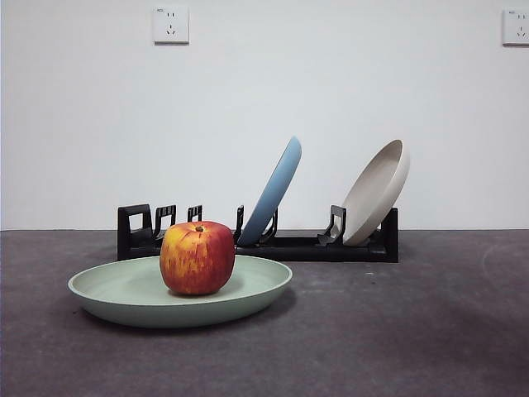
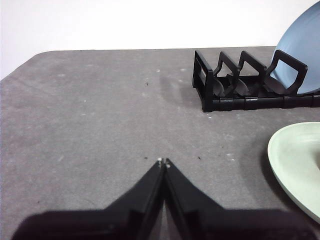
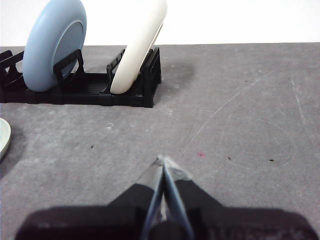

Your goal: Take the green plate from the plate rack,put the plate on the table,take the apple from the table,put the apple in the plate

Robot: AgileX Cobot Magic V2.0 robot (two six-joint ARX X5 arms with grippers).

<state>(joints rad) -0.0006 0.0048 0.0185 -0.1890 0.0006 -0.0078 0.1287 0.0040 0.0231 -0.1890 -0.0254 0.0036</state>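
Looks like we're basically done here: the apple (image 1: 197,257) sits upright in the middle of the green plate (image 1: 124,291), which lies flat on the surface (image 1: 397,331) just in front of the plate rack (image 1: 331,246). Both our left pincer (image 2: 163,161) and right pincer (image 3: 162,159) are pinched closed, empty, well off to either side of the plate. Nothing left that we can see.

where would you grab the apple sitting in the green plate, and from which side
Grip the apple across its round red sides at the widest part, coming straight down from above. It stands upright in the green plate with its stem up, and the plate's raised rim blocks a low sideways approach. Both the left gripper and the right gripper are shut and would need to open first.
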